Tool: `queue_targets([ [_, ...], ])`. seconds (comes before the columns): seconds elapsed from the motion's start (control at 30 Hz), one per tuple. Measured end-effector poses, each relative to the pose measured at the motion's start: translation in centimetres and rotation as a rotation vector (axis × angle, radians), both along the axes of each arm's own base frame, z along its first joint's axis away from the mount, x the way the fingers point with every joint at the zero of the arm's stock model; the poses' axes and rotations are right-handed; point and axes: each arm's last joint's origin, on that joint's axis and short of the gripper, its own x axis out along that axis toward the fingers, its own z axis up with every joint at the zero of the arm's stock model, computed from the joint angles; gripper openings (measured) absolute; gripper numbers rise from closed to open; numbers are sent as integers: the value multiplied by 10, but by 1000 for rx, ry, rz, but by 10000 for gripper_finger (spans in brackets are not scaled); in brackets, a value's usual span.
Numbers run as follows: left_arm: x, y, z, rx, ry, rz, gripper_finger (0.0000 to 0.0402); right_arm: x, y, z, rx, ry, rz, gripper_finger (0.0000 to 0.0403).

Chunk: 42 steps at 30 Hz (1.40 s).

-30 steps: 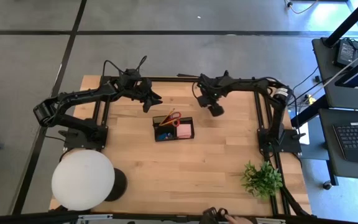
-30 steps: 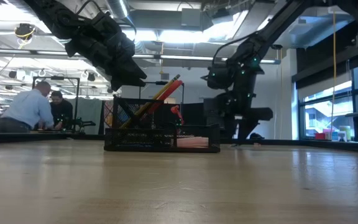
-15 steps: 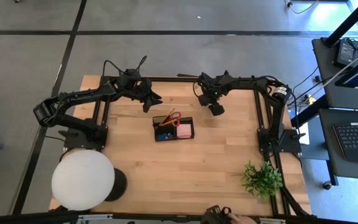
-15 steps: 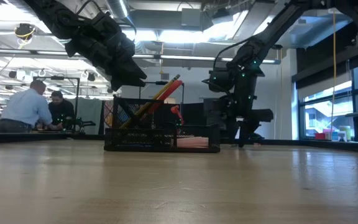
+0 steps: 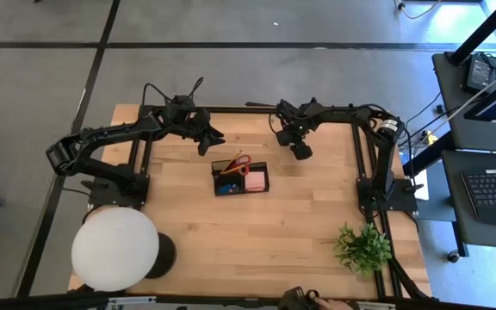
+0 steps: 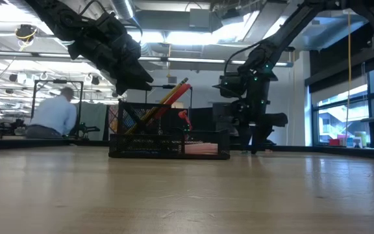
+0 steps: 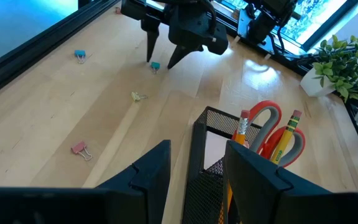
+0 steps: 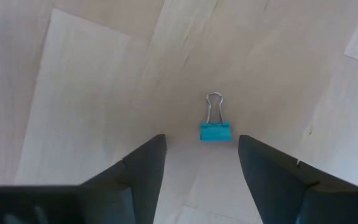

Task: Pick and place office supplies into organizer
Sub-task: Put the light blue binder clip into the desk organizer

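A: Item one, nearest you: what stands at the front of the counter (image 5: pixel 265 232)?

B: You have a white lamp (image 5: pixel 114 250) at the front left corner and a green plant (image 5: pixel 362 248) at the front right. Neither is touched.

A: Item two, the organizer?

B: Your organizer (image 5: pixel 240 178) sits mid-counter, a black mesh tray. It holds red scissors (image 7: pixel 271 124) and pencils (image 7: pixel 240 134) standing tilted, with the pink notes (image 5: pixel 254 182) in its right compartment.

A: Item three, the left gripper?

B: Your left gripper (image 5: pixel 213 143) hangs above the counter, just behind and left of the organizer. Its fingers (image 7: pixel 151 174) stand apart and hold nothing; the organizer's mesh corner shows between them in the wrist view.

A: Item four, the right gripper?

B: Your right gripper (image 5: pixel 300 151) is lowered to the counter behind and right of the organizer. Its fingers (image 8: pixel 143 168) are spread, one on each side of a blue clip (image 8: pixel 215 129) lying flat on the wood, wire loop pointing away. They are not touching it, so nothing is held.

A: Item five, loose stock farther back?

B: You will find a yellow clip (image 7: pixel 137 96), a pink clip (image 7: pixel 79 149) and a second blue clip (image 7: pixel 80 55) scattered on the wood, all well apart from each other.

A: Item six, beyond the counter?

B: A person (image 6: pixel 54 117) in a light shirt bends over a bench in the room behind.
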Motion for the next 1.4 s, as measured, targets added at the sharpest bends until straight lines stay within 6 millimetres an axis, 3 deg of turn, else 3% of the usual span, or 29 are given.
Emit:
queue_targets([
  [0.43,0,0,0,1,0,0,147,5,2,0,-15,-32,13,182],
  [1.4,-1,3,0,67,34,71,147,3,4,-4,-6,-33,11,181],
])
